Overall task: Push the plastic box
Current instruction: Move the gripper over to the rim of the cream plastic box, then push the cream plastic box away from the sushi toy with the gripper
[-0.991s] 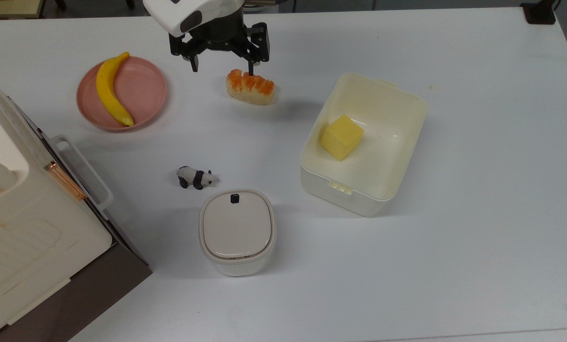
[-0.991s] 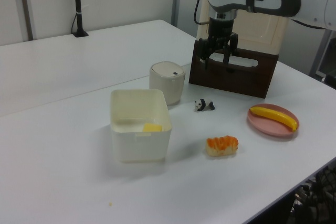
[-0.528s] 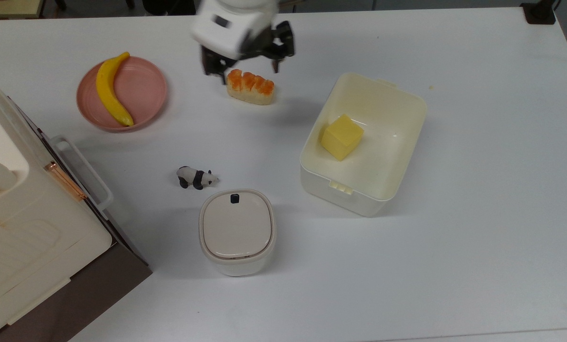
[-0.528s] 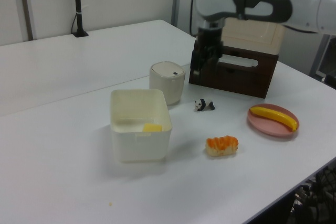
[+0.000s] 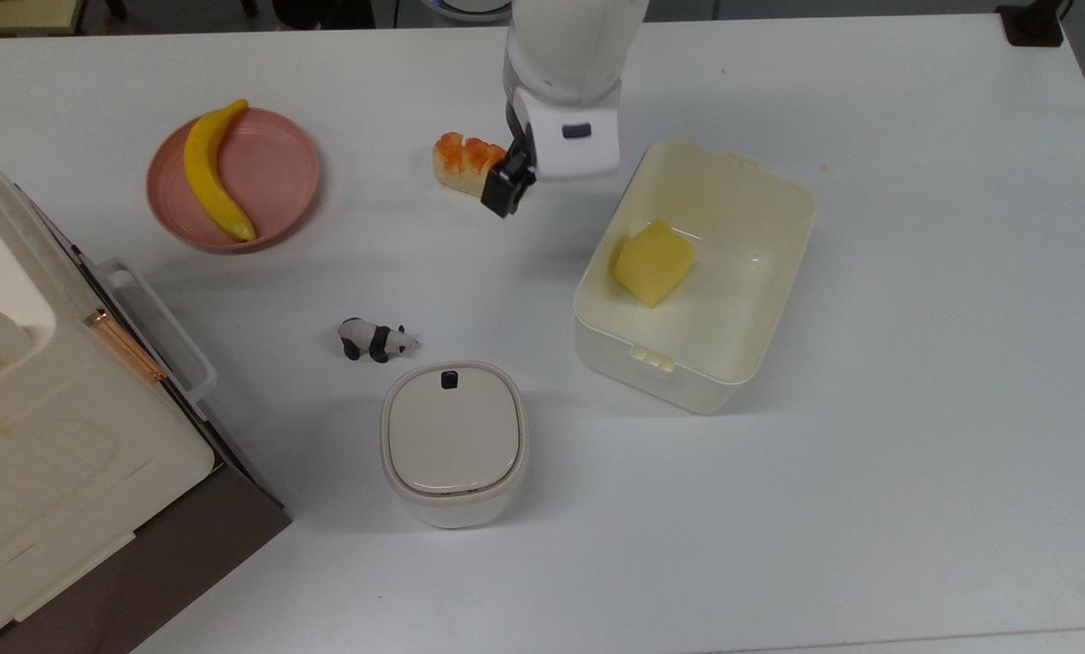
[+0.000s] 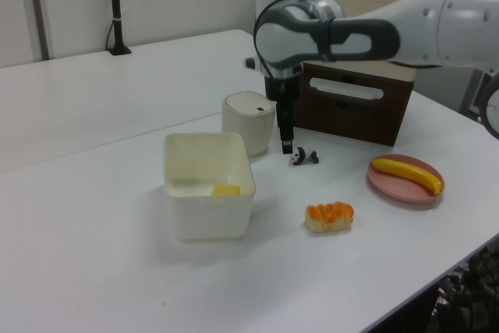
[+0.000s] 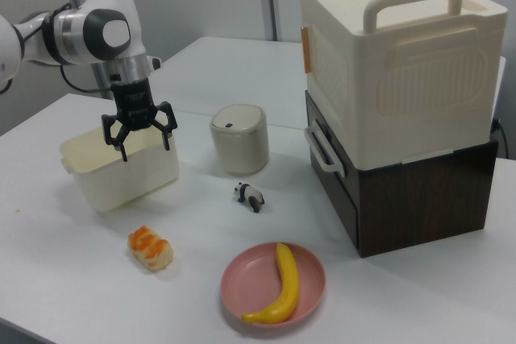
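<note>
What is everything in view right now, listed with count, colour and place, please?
box: 1, cream-white, open, top view's right of centre
cube: 1, yellow, inside the box
sushi: 1, orange on white, top view's upper middle
plate: 1, pink, top view's upper left
banana: 1, yellow, on the plate
panda: 1, black and white, beside the canister
canister: 1, beige lid, top view's lower middle
case: 1, cream, on a brown base
table: 1, white
pincer: 1, black, open, above the table beside the box

Bright, even overhead light. Soft shadows fall beside the plastic box (image 5: pixel 697 272). All views are sharp, with no glare.
</note>
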